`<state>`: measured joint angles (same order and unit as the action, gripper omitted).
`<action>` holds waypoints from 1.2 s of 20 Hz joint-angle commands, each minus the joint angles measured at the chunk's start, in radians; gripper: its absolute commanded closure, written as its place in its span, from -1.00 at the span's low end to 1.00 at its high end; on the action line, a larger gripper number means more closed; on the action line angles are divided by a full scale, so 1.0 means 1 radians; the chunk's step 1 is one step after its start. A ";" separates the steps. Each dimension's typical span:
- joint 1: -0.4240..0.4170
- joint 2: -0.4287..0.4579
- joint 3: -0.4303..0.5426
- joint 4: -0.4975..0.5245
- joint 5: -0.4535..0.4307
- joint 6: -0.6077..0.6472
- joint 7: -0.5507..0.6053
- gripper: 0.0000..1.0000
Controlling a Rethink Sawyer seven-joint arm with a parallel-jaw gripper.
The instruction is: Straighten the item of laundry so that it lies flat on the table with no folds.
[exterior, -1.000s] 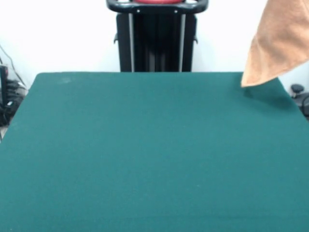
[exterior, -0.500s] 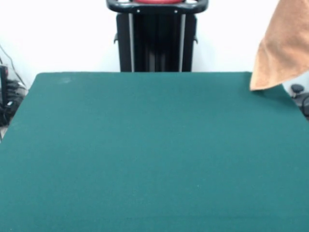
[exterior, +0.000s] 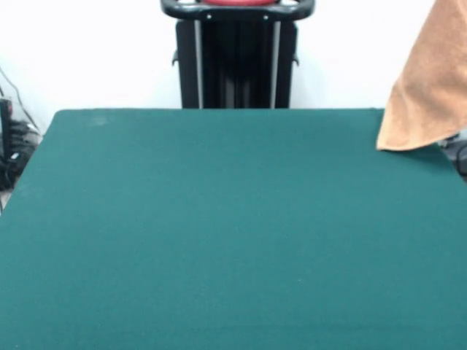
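Observation:
The item of laundry (exterior: 430, 87), an orange-tan towel, hangs in the air at the right edge of the front view. Its lowest corner dangles just above the table (exterior: 219, 233) at the far right corner. The top of the towel runs out of the picture, so what holds it is hidden. The dark green table fills most of the view. My gripper does not show in this frame.
Cables and dark equipment (exterior: 11, 146) lie off the table's left side. A small dark object (exterior: 456, 146) sits beyond the table's right edge, behind the towel.
The hanging towel has drifted to the right and sunk a little; its lowest corner now dangles lower over the table's far right corner.

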<state>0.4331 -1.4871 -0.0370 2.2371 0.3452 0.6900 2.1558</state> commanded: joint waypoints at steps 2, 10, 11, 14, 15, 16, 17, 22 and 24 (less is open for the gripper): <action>0.066 0.104 -0.010 0.108 -0.021 -0.065 0.345 1.00; 0.120 0.156 -0.050 0.051 -0.061 -0.067 0.411 1.00; 0.121 0.146 -0.051 0.052 -0.055 -0.056 0.407 1.00; 0.112 0.094 -0.063 0.055 -0.053 0.008 0.379 1.00; 0.103 0.078 -0.070 0.060 -0.058 0.025 0.362 1.00; 0.090 0.060 -0.077 0.067 -0.061 0.040 0.337 1.00; 0.076 0.040 -0.088 0.077 -0.066 0.055 0.305 1.00; -0.039 -0.051 -0.146 0.124 -0.101 0.129 0.085 1.00; -0.100 -0.079 -0.164 0.140 -0.119 0.152 -0.012 1.00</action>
<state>0.4305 -1.4887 -0.0797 2.2410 0.2913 0.6895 2.2729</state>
